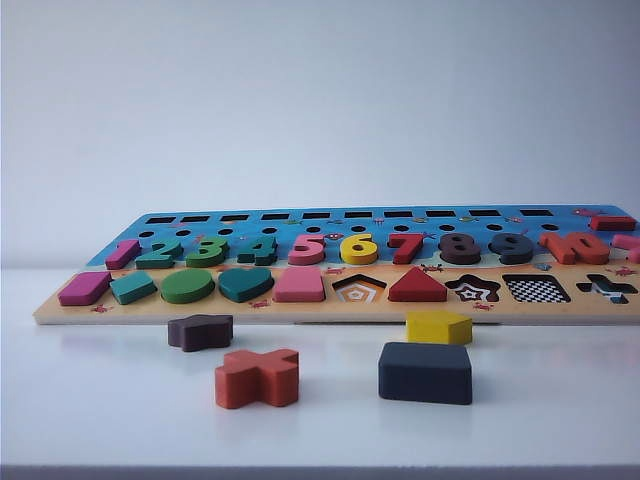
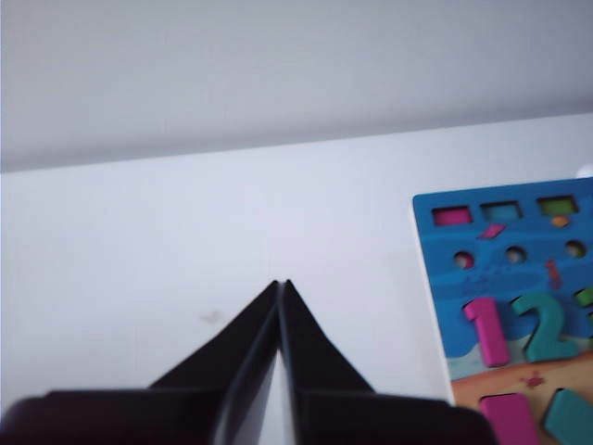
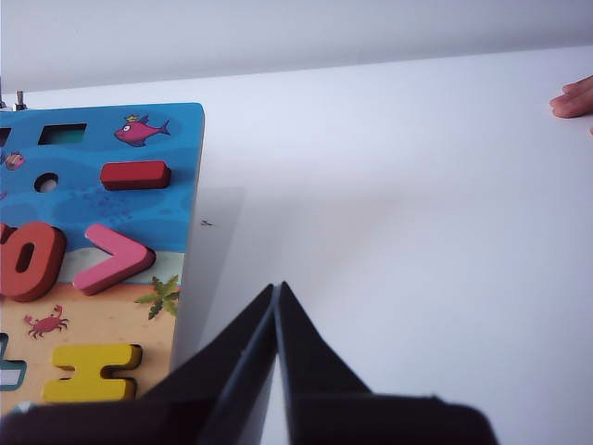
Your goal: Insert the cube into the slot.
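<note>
On the white bench (image 1: 120, 410) before a pale wall, the cube (image 1: 425, 372) lies in front of the puzzle board (image 1: 330, 310), near its checkered slot (image 1: 536, 289). The left gripper (image 2: 281, 286) and right gripper (image 3: 277, 288) hover fully closed, empty, flanking the board.

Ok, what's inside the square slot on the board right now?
The slot holds no block: only its black-and-white checkered base shows. The cube lies on the table in front of the board. Left gripper and right gripper are shut, holding nothing.
</note>
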### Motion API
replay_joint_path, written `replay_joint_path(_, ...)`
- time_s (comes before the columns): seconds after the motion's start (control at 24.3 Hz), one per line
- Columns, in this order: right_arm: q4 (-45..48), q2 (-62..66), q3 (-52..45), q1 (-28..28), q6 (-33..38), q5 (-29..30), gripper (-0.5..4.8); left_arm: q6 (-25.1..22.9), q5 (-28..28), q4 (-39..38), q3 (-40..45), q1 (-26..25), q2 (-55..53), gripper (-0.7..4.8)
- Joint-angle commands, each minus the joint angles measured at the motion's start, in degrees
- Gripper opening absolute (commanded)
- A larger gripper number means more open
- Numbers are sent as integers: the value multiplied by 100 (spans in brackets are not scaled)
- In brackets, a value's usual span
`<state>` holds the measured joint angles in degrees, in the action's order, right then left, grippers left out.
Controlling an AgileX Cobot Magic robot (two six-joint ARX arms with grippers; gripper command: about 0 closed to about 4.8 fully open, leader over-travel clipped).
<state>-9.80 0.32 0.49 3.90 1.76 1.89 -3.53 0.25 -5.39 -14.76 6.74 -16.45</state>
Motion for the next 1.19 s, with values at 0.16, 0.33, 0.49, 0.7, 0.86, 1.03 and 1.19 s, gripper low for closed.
replay_joint_path(0.16,-146,-15,-7,-9,37,7,-4,9,85,-179,-758,656,-621,9)
replay_joint_path(0.33,-238,-15,-7,-9,131,114,-4,13,273,-1045,-1565,1414,-1185,10)
replay_joint_path(0.49,-240,-15,-7,-11,144,114,-4,9,796,-1838,-2024,2076,-1456,10)
replay_joint_path(0.7,-243,-15,-7,-11,315,205,-4,7,1027,-2455,-2223,2592,-1585,10)
replay_joint_path(0.86,-245,-15,-7,-11,323,262,-4,9,1056,-2861,-2295,2881,-1652,10)
replay_joint_path(1.03,-245,-15,-7,-11,321,262,-4,9,1257,-3228,-2400,3040,-1773,10)
replay_joint_path(1.19,-245,-15,-7,-11,317,256,-4,11,1611,-3541,-2573,3073,-1958,10)
